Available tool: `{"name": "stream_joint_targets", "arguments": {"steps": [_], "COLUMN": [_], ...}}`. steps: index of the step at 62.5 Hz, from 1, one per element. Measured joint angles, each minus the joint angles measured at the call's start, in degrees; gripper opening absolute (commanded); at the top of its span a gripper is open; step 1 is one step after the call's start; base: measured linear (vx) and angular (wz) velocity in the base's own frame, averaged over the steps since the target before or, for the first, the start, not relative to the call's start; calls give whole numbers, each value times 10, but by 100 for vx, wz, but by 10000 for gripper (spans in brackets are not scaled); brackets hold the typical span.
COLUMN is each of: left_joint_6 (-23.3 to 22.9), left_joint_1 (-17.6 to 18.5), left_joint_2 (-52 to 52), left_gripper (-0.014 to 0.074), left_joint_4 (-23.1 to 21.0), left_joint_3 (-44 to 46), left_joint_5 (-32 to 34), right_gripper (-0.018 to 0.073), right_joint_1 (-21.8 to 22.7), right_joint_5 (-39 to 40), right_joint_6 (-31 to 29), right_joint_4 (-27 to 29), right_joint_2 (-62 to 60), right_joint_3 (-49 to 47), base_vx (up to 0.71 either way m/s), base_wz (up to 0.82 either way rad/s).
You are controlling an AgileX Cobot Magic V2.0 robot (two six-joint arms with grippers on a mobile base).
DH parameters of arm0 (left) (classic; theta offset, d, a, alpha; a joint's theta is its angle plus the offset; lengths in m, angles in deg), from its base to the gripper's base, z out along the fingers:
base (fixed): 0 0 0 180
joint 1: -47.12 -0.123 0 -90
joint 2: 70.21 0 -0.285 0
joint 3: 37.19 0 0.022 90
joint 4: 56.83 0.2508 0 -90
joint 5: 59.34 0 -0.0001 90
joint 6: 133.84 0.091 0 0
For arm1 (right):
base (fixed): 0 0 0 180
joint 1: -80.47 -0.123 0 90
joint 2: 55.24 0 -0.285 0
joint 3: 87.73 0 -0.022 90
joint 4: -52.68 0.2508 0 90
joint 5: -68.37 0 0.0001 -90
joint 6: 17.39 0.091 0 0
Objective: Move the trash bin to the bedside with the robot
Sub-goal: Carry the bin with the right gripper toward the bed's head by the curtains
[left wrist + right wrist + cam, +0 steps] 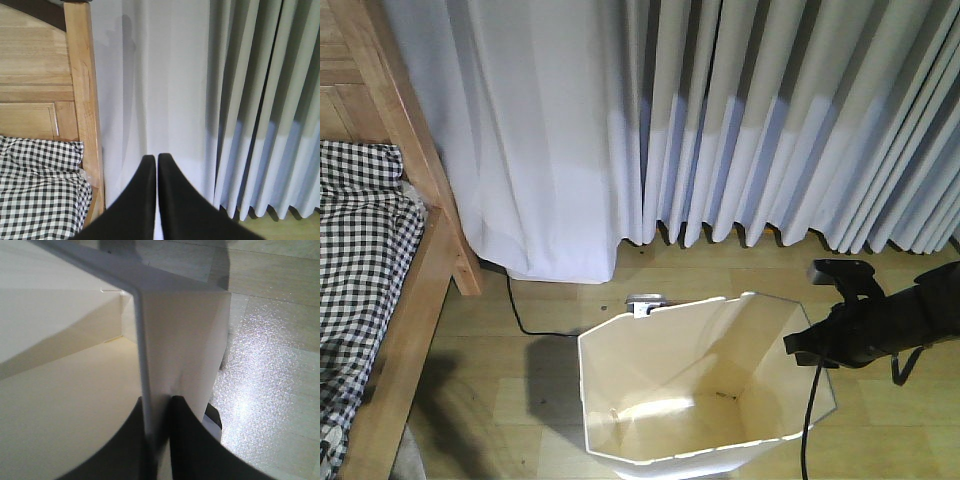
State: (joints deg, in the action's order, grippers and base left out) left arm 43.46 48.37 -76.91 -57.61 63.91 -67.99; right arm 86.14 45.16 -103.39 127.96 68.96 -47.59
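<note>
Trash bin (660,380) is in front of the curtain (720,120), near the bed frame (415,290) but separated from it by a strip of bare wood floor (570,295). You look most of the way there, with a short shift toward the bed and the release left to do. Your right gripper (157,402) is pinched on the bin's rim wall, one finger inside and one outside, while the left gripper (155,159) is closed on nothing. Bin base is cropped out of the front view, so whether it is lifted or resting cannot be told.
</note>
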Motion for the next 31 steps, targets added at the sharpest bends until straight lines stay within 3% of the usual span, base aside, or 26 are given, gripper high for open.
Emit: {"name": "stream_joint_targets", "arguments": {"steps": [16,31], "left_joint_6": [0,0], "left_joint_1": [0,0], "left_joint_2": [0,0], "left_gripper": [-6,-6], "left_joint_4": [0,0], "left_joint_3": [0,0], "left_joint_5": [0,0], "right_gripper": [-3,-3], "right_joint_1": [0,0], "right_joint_5": [7,22], "right_joint_6": [1,5], "right_joint_4": [-1,-7], "right_joint_2": [0,20], "right_joint_3": [-10,-77], "base_vx": [0,0], "base_wz": [0,0]}}
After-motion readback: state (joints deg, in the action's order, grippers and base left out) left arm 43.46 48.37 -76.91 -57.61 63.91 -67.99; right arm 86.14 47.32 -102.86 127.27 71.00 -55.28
